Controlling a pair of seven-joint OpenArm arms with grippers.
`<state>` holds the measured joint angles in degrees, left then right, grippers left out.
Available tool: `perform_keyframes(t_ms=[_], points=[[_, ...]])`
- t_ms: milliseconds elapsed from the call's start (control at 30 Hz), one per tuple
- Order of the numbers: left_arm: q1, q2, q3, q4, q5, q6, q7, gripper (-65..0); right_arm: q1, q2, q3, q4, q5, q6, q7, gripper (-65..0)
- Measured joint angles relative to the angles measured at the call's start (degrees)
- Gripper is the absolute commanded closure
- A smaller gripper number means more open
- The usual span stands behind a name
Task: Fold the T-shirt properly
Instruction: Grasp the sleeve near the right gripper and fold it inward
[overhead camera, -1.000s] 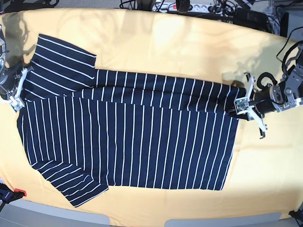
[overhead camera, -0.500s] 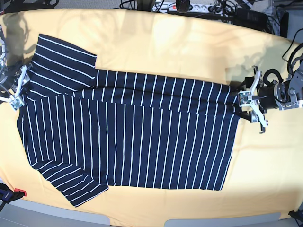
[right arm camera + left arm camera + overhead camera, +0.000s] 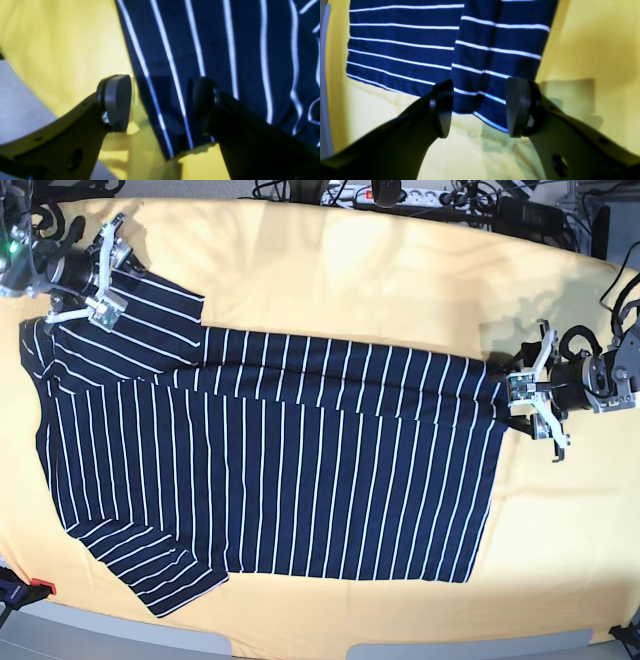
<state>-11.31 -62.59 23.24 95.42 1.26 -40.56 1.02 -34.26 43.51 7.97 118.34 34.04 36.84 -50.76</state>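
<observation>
Since the earlier base frames, the right gripper (image 3: 103, 275) has travelled from the left edge of the picture up into the upper left corner, and the collar end of the T-shirt (image 3: 270, 460) now shows a small flap spread out at the far left where the gripper used to sit; the left gripper (image 3: 540, 402) has hardly shifted at the right side.

Largest in view is the yellow table cover (image 3: 400, 280), filling nearly the whole base frame. On it the T-shirt lies flat across the middle, its upper long edge folded down over the body, one sleeve reaching toward the upper left and the other toward the lower left.

At the upper left, the right gripper sits over the upper sleeve. Its wrist view shows the fingers (image 3: 116, 101) parted wide, one over bare yellow cover and the other over striped cloth, with the fabric edge running between them and nothing pinched.

At the right, the left gripper is at the hem end of the folded strip. Its wrist view shows both pads (image 3: 518, 107) spread apart, straddling the hem corner (image 3: 482, 110) without closing on it.
</observation>
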Motion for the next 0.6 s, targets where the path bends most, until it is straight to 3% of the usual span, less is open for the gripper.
perform_keyframes(t_ms=[167,467,500,600], points=[[0.0,0.0,0.0,0.0,-1.4,0.0,-0.6,-33.7,-2.6,-2.0,0.0,-2.2,-8.2,-1.4,8.0,-40.3],[0.0,0.0,0.0,0.0,-1.4,0.0,-0.6,-33.6,-2.1,-2.4,0.5,-8.6,-7.0,0.3,11.4,-38.4],[0.0,0.0,0.0,0.0,-1.3,0.0,-0.6,-33.6,-2.1,-2.3,0.5,-9.1,-7.0,0.3,12.1,-32.9],[0.0,0.0,0.0,0.0,-1.3,0.0,-0.6,-33.6,-2.1,-2.4,0.4,-9.2,-6.5,0.7,12.4,-3.6]])
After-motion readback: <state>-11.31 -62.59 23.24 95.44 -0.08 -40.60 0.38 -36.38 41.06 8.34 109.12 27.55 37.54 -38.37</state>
